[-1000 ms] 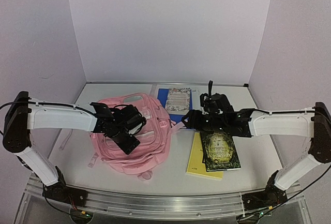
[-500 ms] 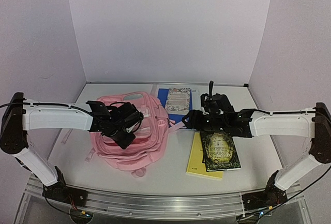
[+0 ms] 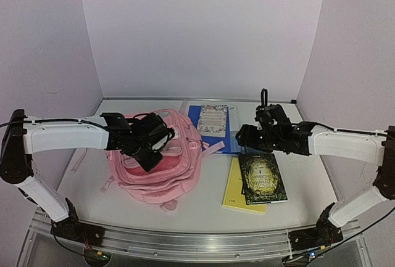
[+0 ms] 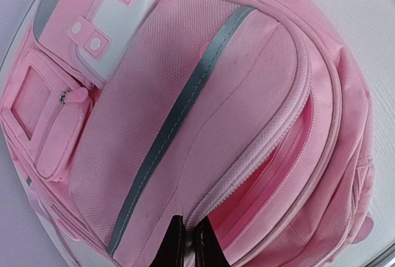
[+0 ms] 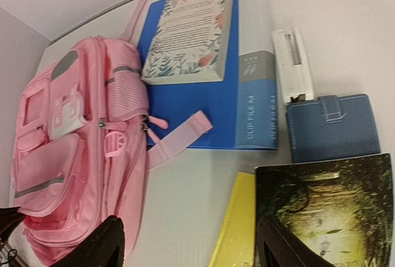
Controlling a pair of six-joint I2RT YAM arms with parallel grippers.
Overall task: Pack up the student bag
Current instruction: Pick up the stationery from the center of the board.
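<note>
Two books lie nearest the arms' bases, to the right of the student bag (image 3: 165, 180). A yellow book (image 3: 232, 190) lies flat on the table (image 3: 197, 213), and a dark green book (image 3: 262, 179) sits on top of it, covering its right part. The student bag, pink with pale patches, lies front up on the left half of the table, apart from that pair.

The left gripper (image 4: 188, 243) is down on the bag's front, at the zip line that curves round the big mesh pocket (image 4: 241, 88). Its fingers are pressed together with only a thin sliver of the pink zip edge between the tips, so it pinches the bag there.

To the right of the bag, over the far end of the two books, hangs the right gripper (image 5: 188, 245). Its fingers are spread wide, with nothing between them but the table and a corner of the yellow book below.

A pink strap (image 5: 179, 136) runs from the bag's right side onto the near corner of a blue clip file (image 5: 250, 94), which lies just beside the bag and farther back. On the bag-side part of the file rests a book with a floral cover (image 5: 188, 29).

Farther right of the bag, just beside the file's edge, lies a small white oblong thing (image 5: 292, 63); I cannot tell what it is. Just nearer than it lies a blue case (image 5: 333, 126) with a tab, its near edge meeting the dark green book.
</note>
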